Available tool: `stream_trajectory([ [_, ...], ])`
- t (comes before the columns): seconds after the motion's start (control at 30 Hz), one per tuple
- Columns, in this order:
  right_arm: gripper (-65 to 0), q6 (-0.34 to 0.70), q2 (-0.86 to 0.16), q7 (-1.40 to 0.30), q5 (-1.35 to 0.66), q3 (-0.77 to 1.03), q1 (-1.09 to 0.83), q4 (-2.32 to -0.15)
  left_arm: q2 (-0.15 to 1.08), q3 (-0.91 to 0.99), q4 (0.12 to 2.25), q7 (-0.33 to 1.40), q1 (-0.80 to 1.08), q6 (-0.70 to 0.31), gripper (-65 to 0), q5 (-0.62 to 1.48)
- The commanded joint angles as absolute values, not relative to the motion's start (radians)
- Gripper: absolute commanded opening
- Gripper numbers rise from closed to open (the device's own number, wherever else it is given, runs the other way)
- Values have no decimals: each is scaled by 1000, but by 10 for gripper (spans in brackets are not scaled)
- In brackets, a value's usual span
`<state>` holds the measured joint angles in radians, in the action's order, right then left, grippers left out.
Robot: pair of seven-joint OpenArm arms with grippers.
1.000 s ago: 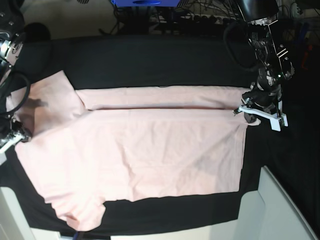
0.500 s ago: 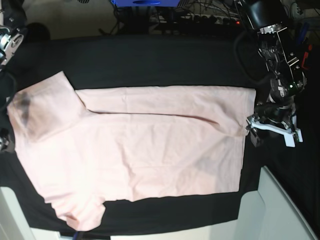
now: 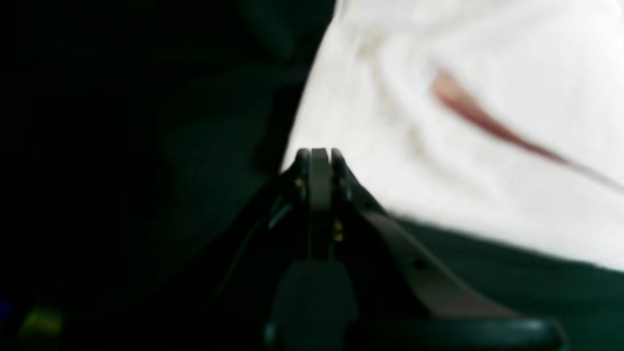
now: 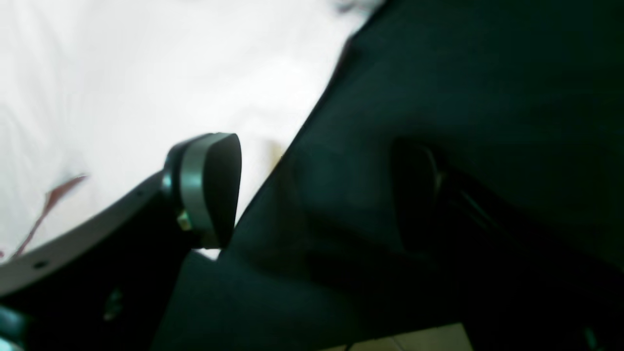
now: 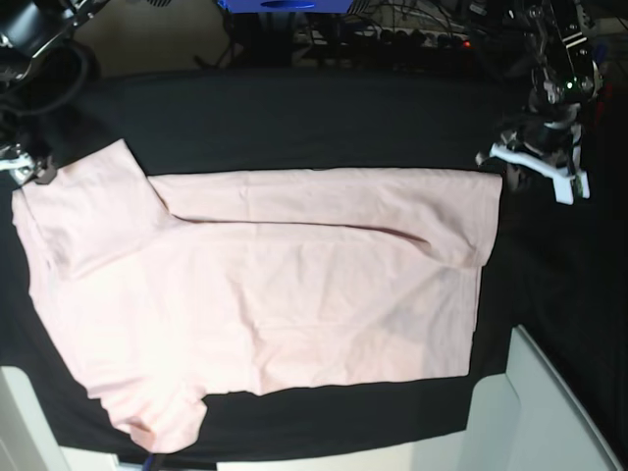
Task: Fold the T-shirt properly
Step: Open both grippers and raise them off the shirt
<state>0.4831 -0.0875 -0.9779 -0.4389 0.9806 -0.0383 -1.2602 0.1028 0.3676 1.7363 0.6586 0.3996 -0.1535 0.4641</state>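
The pale pink T-shirt (image 5: 294,285) lies spread, plain side up, on the black table cloth, with its far long edge folded in as a band. My left gripper (image 5: 530,162) hovers just off the shirt's far right corner. In the left wrist view its jaws (image 3: 319,156) look shut and empty, at the edge of the shirt (image 3: 463,146). My right gripper (image 5: 25,169) is at the far left sleeve tip. In the right wrist view it (image 4: 312,195) is open over the cloth beside the shirt's edge (image 4: 122,73).
The black table cloth (image 5: 294,118) covers the table. A white panel (image 5: 549,412) juts in at the near right and another (image 5: 20,422) at the near left. Cables and a blue box (image 5: 285,5) lie behind the far edge.
My left gripper has let go of the right edge and moved up to the far right corner. The shirt's right side has settled flat. My right gripper has risen to the left sleeve.
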Motion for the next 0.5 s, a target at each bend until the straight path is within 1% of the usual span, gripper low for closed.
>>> stream_trajectory([
  [0.0, -193, 489, -107, -961, -447, 984, -36, -1273, 114, 389, 1755, 634, 404, -148, -650, 467],
  [0.07, -193, 496, -107, -963, -449, 984, -31, -1236, 114, 415, 1756, 634, 424, -148, -650, 467],
  [0.2, -194, 576, -111, -960, -449, 972, -13, -1147, 114, 470, 1758, 634, 444, -150, -650, 467],
  [0.3, -196, 582, -114, -957, -449, 929, -10, -1107, 114, 509, 1758, 634, 444, -151, -650, 467],
  [0.47, -197, 582, -105, -957, -450, 881, -7, -1107, 114, 530, 1758, 634, 444, -151, -650, 467],
])
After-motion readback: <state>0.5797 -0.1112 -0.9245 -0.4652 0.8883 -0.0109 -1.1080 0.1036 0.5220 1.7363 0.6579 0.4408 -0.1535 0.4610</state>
